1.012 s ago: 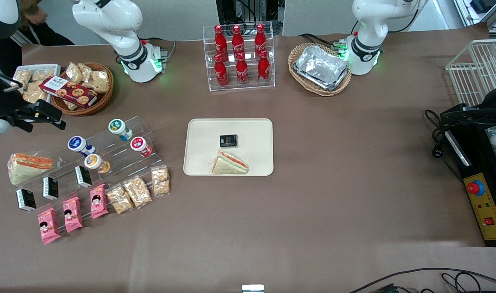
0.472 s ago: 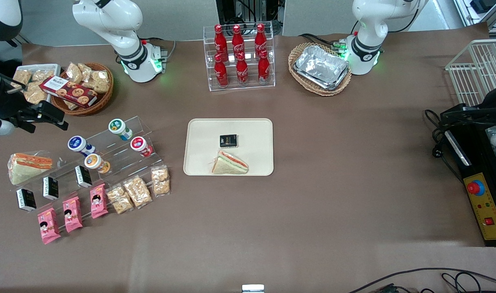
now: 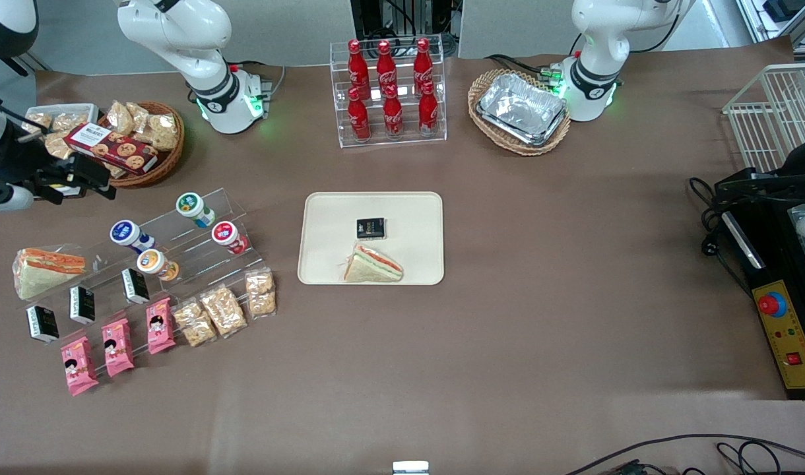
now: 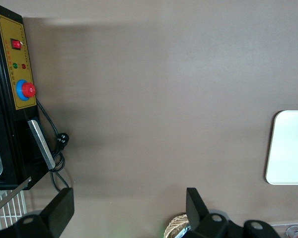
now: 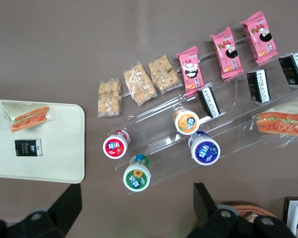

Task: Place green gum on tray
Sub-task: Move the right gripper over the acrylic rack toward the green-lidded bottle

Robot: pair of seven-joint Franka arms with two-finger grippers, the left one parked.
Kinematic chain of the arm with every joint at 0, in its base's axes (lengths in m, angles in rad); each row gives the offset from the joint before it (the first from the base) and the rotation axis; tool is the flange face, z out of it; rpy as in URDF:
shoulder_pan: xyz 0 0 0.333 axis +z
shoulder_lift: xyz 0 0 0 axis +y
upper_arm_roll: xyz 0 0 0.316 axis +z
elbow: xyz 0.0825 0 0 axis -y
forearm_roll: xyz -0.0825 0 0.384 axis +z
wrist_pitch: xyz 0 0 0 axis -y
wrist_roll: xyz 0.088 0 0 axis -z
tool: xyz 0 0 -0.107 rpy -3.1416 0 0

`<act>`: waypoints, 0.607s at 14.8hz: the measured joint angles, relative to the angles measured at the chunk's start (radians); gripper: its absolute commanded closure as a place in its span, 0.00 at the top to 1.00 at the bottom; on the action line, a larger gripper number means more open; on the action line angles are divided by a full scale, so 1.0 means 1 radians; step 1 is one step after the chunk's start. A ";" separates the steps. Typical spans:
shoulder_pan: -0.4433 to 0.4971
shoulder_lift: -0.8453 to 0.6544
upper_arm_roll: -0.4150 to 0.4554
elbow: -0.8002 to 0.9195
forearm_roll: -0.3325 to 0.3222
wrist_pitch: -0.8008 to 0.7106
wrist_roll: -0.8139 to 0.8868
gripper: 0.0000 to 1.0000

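here the working arm reaches in at its own end of the table, its gripper (image 3: 79,179) held above the surface just in front of the wicker snack basket (image 3: 158,155) and apart from the clear stepped rack (image 3: 198,247). in the right wrist view the two fingers (image 5: 69,208) stand widely spread, with nothing between them. the green gum (image 3: 193,207) is a small bottle with a white lid ringed in green and a flower mark on top (image 5: 137,178); it lies tilted on the highest step of the rack, farther from the front camera than the red-lidded bottle (image 3: 227,235), with the blue-lidded bottle (image 3: 127,234) alongside on the same step. the tray (image 3: 326,211), cream with rounded corners, lies at mid-table near the rack and carries a black packet (image 3: 370,228) and a wrapped sandwich (image 3: 373,264); its margins around them are bare, and brown cloth separates rack and tray.
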State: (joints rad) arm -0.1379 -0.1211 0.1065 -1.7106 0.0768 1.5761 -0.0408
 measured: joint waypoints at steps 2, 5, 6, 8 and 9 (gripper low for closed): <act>0.001 -0.029 0.003 -0.037 0.000 -0.002 0.000 1.00; 0.010 -0.082 0.005 -0.123 0.000 0.008 0.000 1.00; 0.016 -0.104 0.005 -0.165 0.000 0.032 0.000 1.00; 0.022 -0.155 0.005 -0.269 0.000 0.108 0.000 1.00; 0.023 -0.180 0.005 -0.324 -0.001 0.149 0.000 1.00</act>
State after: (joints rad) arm -0.1146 -0.3009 0.1120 -2.0346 0.0762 1.7248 -0.0409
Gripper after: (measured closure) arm 0.000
